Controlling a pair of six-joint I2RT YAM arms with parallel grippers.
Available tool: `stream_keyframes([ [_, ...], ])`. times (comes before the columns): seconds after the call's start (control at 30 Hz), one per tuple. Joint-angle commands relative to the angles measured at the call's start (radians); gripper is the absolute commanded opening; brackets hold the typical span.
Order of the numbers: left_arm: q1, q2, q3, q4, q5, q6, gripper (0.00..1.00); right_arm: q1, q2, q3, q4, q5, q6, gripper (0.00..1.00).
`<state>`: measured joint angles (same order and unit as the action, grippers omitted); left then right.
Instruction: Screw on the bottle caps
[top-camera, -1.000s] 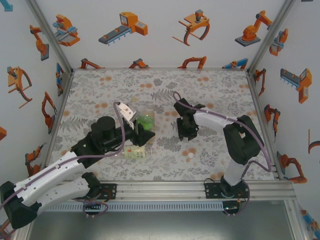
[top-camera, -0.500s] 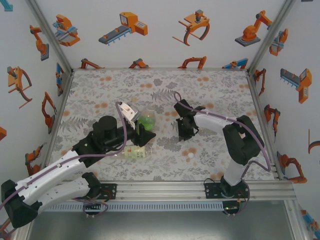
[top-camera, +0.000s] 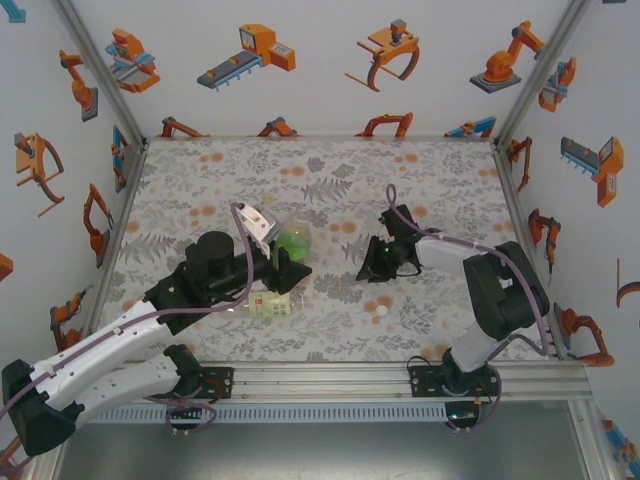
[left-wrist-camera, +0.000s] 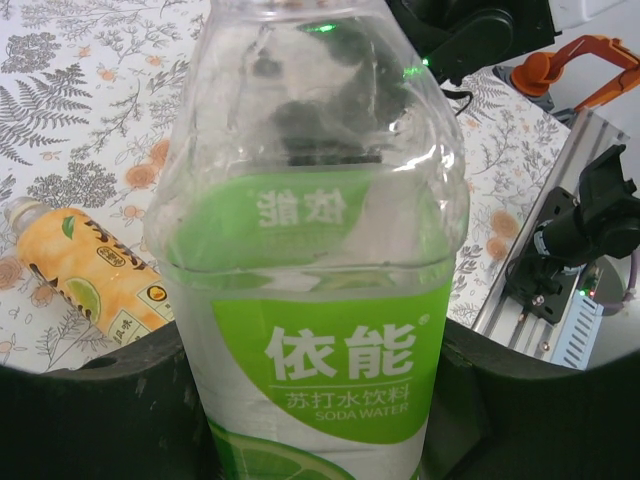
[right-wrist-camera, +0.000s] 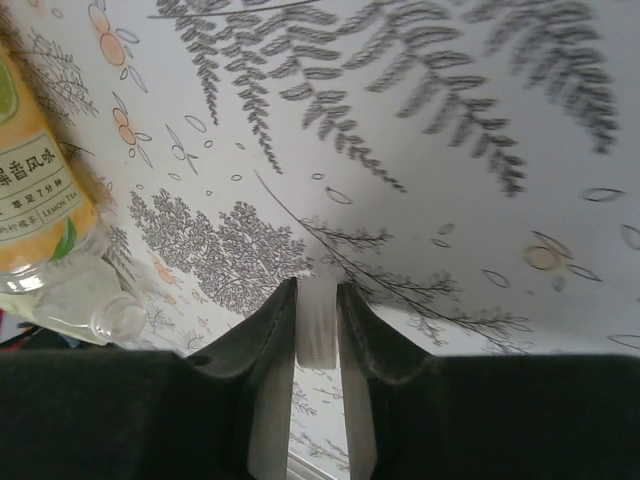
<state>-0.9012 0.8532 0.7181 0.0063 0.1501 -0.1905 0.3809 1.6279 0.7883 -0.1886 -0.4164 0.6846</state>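
My left gripper (top-camera: 285, 262) is shut on the clear bottle with the green label (top-camera: 293, 241), holding it upright left of centre. In the left wrist view that bottle (left-wrist-camera: 320, 250) stands between the dark fingers (left-wrist-camera: 90, 410), and its open mouth is at the top edge. My right gripper (top-camera: 373, 268), low over the table right of it, is shut on a white bottle cap (right-wrist-camera: 318, 322) held edge-on. A second white cap (top-camera: 381, 311) lies loose on the table nearer the front. The yellow-orange bottle (top-camera: 270, 303) lies on its side under my left arm.
The floral table cover (top-camera: 330, 180) stretches to white walls with robot pictures. An aluminium rail (top-camera: 400, 380) runs along the near edge at the arm bases. In the right wrist view the lemon tea bottle (right-wrist-camera: 30, 170) lies at the left edge.
My right gripper has shut on the white cap, and its wrist has swung to the right. The left gripper and its bottle have barely moved.
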Motion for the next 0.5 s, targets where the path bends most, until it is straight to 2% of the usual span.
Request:
stream_keyframes([
  [0.0,0.007,-0.013,0.037,0.003,0.012,-0.016,0.0,-0.051,-0.022,-0.052,-0.001,-0.008,-0.007,0.31],
  [0.3,0.006,-0.013,0.027,0.007,0.012,-0.024,0.0,-0.063,-0.064,0.0,-0.131,0.079,-0.038,0.44],
  [0.47,0.006,-0.019,0.018,0.008,0.004,-0.026,0.0,-0.024,-0.068,0.085,-0.232,0.163,-0.073,0.5],
])
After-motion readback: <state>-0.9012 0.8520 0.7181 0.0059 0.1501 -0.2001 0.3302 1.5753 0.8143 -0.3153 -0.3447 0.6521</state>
